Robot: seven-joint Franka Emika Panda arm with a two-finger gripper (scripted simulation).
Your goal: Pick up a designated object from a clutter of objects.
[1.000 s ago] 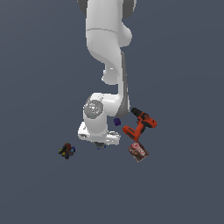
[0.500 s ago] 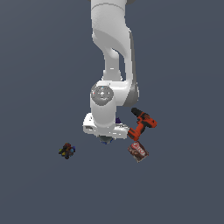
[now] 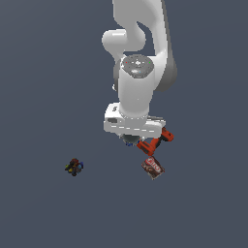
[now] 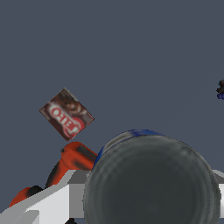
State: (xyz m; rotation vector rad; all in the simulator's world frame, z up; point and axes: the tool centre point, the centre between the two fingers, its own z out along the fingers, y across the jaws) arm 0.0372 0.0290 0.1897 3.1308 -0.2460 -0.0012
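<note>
The designated object, a short round can (image 4: 151, 183) with a grey metal top and a blue side band, fills the wrist view close to the camera. My gripper (image 3: 131, 138) is shut on it, with a pale finger (image 4: 48, 203) on one side and the other finger at the opposite frame edge. In the exterior view only a sliver of the can (image 3: 129, 141) shows under the white hand. The rest of the clutter lies below. The orange-black drill (image 3: 154, 143) is right beside the can.
A red-brown flat packet (image 3: 153, 167) lies just beyond the drill's end, also in the wrist view as the packet (image 4: 66, 114). A dark multicoloured toy (image 3: 74, 167) sits alone towards the exterior view's left. The arm hides the ground behind the hand.
The hand has moved upward in the picture and towards the exterior view's right, and the can has gone with it. The drill, packet and toy have stayed put.
</note>
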